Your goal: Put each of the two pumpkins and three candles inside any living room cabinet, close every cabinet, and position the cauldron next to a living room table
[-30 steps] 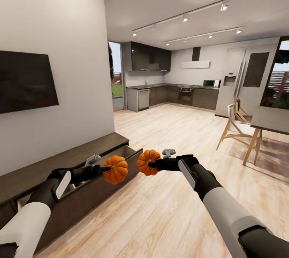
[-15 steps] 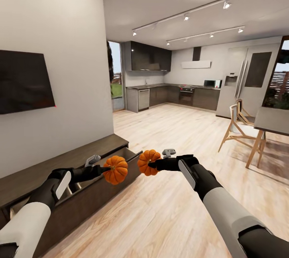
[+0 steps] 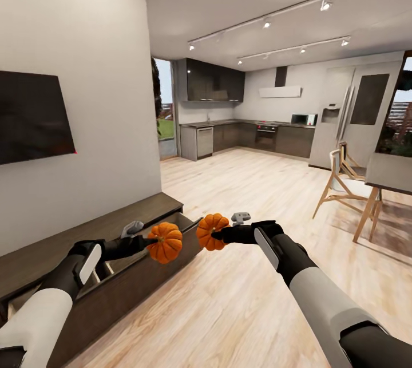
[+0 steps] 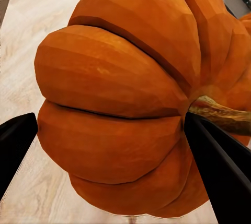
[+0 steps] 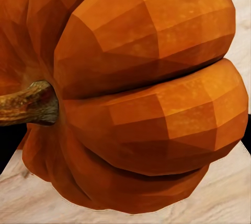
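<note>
Both arms reach forward, the left gripper (image 3: 150,240) and right gripper (image 3: 216,236) fingers each clamped on a pumpkin (image 3: 166,241) (image 3: 211,231) beside the open cabinet (image 3: 123,276); the view has shifted slightly, poses unchanged.

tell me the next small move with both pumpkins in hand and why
Probably ease the left end effector leftward, bringing its pumpkin over the open compartment of the cabinet. Both pumpkins are gripped in the air, the right end effector holding the other pumpkin over bare floor, and the left one is nearest the opening.
</note>
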Controlling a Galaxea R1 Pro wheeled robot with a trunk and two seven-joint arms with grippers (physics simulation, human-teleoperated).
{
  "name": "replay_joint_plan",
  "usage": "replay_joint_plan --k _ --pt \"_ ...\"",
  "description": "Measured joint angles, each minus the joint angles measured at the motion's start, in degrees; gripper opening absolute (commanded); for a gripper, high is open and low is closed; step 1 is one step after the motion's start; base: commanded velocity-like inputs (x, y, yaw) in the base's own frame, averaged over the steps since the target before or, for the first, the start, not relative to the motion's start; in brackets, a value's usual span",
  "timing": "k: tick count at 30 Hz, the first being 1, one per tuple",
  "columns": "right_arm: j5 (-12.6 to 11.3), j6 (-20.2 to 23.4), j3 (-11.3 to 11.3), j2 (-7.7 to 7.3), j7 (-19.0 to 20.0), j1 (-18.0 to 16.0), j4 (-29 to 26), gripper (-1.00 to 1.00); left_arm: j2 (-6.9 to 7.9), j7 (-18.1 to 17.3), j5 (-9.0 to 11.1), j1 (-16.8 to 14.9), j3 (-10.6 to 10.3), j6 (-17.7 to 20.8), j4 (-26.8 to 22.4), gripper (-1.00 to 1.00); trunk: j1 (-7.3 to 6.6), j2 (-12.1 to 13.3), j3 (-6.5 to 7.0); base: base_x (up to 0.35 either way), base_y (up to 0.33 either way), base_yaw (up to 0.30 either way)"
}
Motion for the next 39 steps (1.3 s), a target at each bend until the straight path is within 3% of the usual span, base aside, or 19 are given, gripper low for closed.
replay_joint_plan --k 39 --pt "-0.03 0.00 -0.02 0.00 0.00 0.00 0.00 -1.00 0.00 0.08 0.04 0.00 0.09 0.01 0.09 -1.00 0.03 0.00 0.00 0.044 -0.007 0.000"
